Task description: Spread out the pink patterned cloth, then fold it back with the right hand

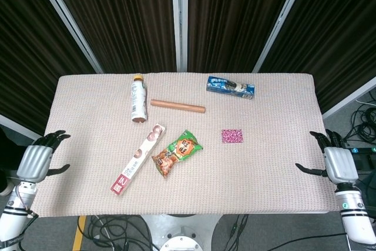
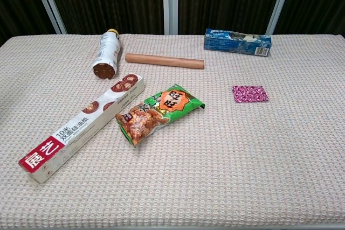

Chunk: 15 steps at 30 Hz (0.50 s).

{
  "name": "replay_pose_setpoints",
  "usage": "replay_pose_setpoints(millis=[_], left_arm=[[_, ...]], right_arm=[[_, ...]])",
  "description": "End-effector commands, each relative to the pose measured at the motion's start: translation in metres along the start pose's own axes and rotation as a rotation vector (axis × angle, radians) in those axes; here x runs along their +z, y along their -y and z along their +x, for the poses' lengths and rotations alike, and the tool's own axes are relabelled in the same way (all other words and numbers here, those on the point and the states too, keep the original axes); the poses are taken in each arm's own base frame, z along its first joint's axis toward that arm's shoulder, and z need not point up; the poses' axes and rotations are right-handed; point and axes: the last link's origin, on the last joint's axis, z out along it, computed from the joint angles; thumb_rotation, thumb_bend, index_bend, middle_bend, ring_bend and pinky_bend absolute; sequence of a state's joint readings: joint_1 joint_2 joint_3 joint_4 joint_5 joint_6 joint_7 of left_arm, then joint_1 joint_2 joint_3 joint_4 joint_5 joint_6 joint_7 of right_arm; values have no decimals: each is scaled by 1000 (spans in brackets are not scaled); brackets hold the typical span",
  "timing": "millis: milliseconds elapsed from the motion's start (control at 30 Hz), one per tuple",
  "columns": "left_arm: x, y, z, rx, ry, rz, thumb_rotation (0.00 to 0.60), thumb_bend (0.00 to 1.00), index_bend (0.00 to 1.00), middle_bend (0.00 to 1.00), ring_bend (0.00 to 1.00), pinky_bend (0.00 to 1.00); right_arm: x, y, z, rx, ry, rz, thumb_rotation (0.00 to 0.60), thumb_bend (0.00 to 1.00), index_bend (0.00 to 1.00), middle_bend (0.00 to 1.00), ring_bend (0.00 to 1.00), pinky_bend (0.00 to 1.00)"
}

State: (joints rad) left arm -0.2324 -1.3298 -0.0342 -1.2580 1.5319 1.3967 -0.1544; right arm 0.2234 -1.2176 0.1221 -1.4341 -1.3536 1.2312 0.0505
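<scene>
The pink patterned cloth point(image 1: 232, 136) point(image 2: 249, 93) lies folded into a small rectangle, flat on the table right of centre. My right hand point(image 1: 336, 163) hovers at the table's right edge, fingers spread, holding nothing, well to the right of the cloth. At the left edge, my left hand point(image 1: 36, 160) is also spread and empty. Neither hand appears in the chest view.
On the woven table cover point(image 1: 264, 168) lie a bottle point(image 1: 137, 98), a wooden rolling pin point(image 1: 177, 106), a blue packet point(image 1: 230, 87), a long baking-paper box point(image 1: 138, 158) and a green snack bag point(image 1: 177, 153). Cables point(image 1: 364, 127) hang off the right side.
</scene>
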Motion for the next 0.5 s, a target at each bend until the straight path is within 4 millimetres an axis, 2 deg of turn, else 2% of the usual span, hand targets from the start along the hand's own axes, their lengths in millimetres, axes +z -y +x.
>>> replay_pose_setpoints(millis=[33, 67, 167, 267, 367, 433, 500], left_arm=[[0, -2, 2, 4, -2, -12, 600, 33, 286, 287, 237, 334], [0, -3, 3, 3, -3, -14, 600, 33, 286, 287, 237, 334], [-1, -6, 4, -5, -6, -19, 600, 32, 286, 287, 237, 334], [-3, -7, 6, -4, -8, -23, 600, 32, 286, 287, 237, 334], [-6, -8, 7, 0, -7, -24, 600, 32, 286, 287, 237, 334], [-9, -8, 8, -2, -3, -23, 600, 33, 286, 287, 237, 335], [-11, -9, 10, -5, -1, -21, 600, 34, 286, 287, 237, 335]], right_arm=[[4, 5, 0, -2, -7, 10, 317, 4, 131, 208, 70, 85], [7, 7, 0, -4, -10, 15, 318, 4, 131, 239, 110, 134], [14, 15, 0, -8, -4, 36, 321, 3, 132, 408, 301, 372], [22, 27, 0, -6, 53, 71, 346, 4, 123, 662, 557, 690], [30, 43, 1, -5, 101, 108, 389, 7, 105, 810, 720, 843], [36, 56, 2, -2, 112, 137, 470, 26, 111, 874, 791, 911], [41, 72, 0, 2, 130, 155, 578, 89, 144, 957, 870, 962]])
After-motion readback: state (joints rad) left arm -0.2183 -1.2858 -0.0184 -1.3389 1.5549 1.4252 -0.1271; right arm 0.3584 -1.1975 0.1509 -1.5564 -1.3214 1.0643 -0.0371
